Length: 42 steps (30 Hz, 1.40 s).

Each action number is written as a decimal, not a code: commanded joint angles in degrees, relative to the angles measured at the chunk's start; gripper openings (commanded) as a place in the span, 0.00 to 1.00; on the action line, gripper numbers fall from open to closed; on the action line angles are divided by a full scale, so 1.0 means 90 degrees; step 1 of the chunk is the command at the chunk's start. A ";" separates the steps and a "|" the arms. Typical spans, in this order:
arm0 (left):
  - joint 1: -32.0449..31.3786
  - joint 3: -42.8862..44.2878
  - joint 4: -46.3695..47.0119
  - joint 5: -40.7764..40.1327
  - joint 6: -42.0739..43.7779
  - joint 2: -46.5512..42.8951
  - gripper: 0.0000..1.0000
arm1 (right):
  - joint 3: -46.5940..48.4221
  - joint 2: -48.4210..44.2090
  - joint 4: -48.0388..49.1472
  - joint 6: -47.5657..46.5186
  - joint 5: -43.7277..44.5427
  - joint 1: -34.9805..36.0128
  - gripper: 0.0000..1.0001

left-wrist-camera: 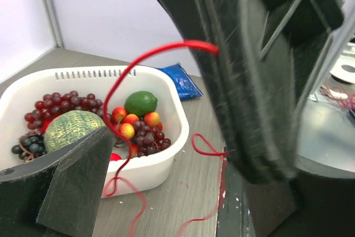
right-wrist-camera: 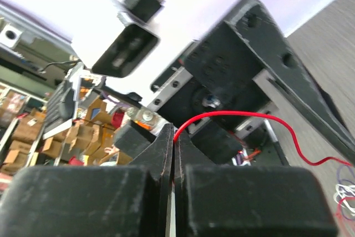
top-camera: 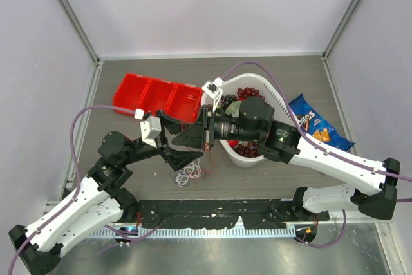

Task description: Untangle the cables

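My right gripper (top-camera: 178, 138) (right-wrist-camera: 174, 137) is shut on the red cable (right-wrist-camera: 244, 116), pinching it at the fingertips. That cable arcs away and drops to a small loopy pile of cables (top-camera: 190, 173) (right-wrist-camera: 345, 197) on the table, white, red and purplish. My left gripper (top-camera: 187, 141) (left-wrist-camera: 166, 192) faces the right one with its jaws spread wide around the right fingertips, holding nothing. In the left wrist view the red cable (left-wrist-camera: 119, 109) loops down in front of the basket and trails along the table.
A white basket (top-camera: 275, 92) (left-wrist-camera: 166, 101) of grapes, a melon and other fruit sits behind the grippers. A red divided bin (top-camera: 154, 98) lies at the back left. A blue chips bag (top-camera: 317, 125) lies at the right.
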 commanded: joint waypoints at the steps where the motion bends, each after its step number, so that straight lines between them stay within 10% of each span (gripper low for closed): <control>1: 0.0003 0.0115 0.0552 0.0749 -0.0004 0.0088 0.90 | 0.0116 0.0008 0.0871 0.0344 -0.0793 0.0007 0.01; 12: 0.0003 -0.0139 0.0982 0.0272 -0.0492 -0.0214 0.42 | 0.0019 -0.0061 0.0783 0.0237 -0.0355 0.0007 0.01; 18: 0.0003 -0.0577 0.1841 0.0057 -0.1166 -0.0321 0.83 | -0.0069 -0.0031 0.1037 0.0276 0.0240 0.0007 0.01; 26: -0.0006 -0.0881 0.2310 -0.0656 -0.1313 -0.0361 0.89 | 0.0048 0.0164 0.1369 0.0481 0.0515 0.0007 0.01; 32: -0.0007 -0.1018 0.3550 -0.1066 -0.2005 0.0127 0.67 | -0.0079 0.0301 0.1749 0.0686 0.0564 0.0007 0.01; 39: -0.0006 -0.1379 0.4118 -0.1564 -0.2212 0.0030 0.04 | -0.0264 0.0272 0.1809 0.0716 0.0798 0.0007 0.01; 42: -0.0006 -0.1525 0.4108 -0.1701 -0.2251 -0.0204 0.00 | -0.0274 0.0203 0.1644 0.0628 0.0896 0.0007 0.01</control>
